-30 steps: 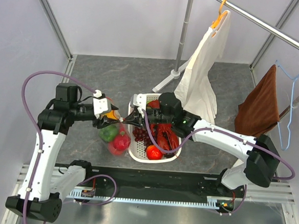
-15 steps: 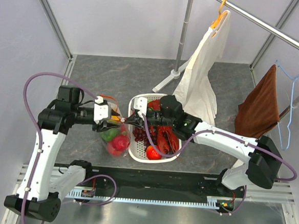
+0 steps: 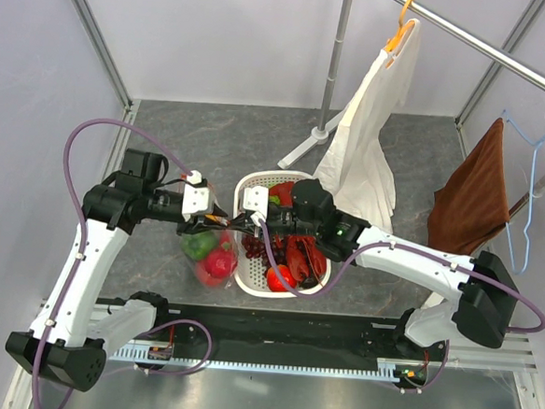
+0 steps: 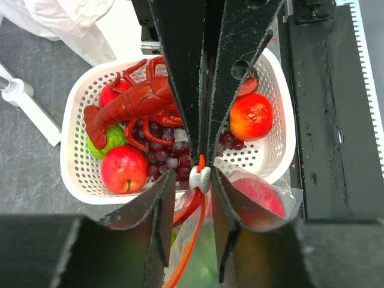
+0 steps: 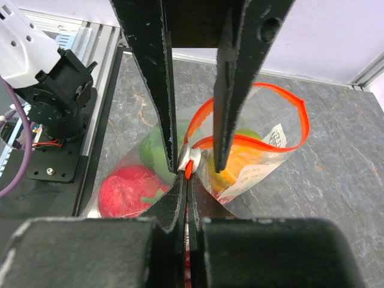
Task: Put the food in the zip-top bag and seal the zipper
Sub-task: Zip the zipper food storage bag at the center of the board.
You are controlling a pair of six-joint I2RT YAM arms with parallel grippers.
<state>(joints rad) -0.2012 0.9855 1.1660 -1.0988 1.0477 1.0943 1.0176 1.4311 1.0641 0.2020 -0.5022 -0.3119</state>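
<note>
Left arm has swung in from the left since the earlier frame, and its jaws have narrowed. The left gripper (image 4: 193,180) now straddles the white slider (image 4: 200,178) at the bag mouth. Its jaws are part-open, one on each side of the slider with thin gaps, so no clamp yet by the look of it. The right gripper (image 5: 186,186) is pinched shut on the end of the zipper (image 5: 303,117), just beside the slider, with an orange tab poking out at its tips.

The zip-top bag (image 5: 264,159) stands on the table against the near-left side of the basket (image 4: 78,174). Its mouth gapes, with the orange strip looping wide open. Inside are a green pepper (image 5: 153,147), a red fruit (image 5: 126,192) and a yellow piece (image 5: 231,162).

Meaning: this looks like setup for sealing, right anchoring the strip end and left about to take the slider and run it along.

Flag: the lobster (image 4: 135,102), grapes (image 4: 165,150) and red fruits are in the basket, so the food is only partly bagged.

Risk: the slider slips out if left closes off-centre.
</note>
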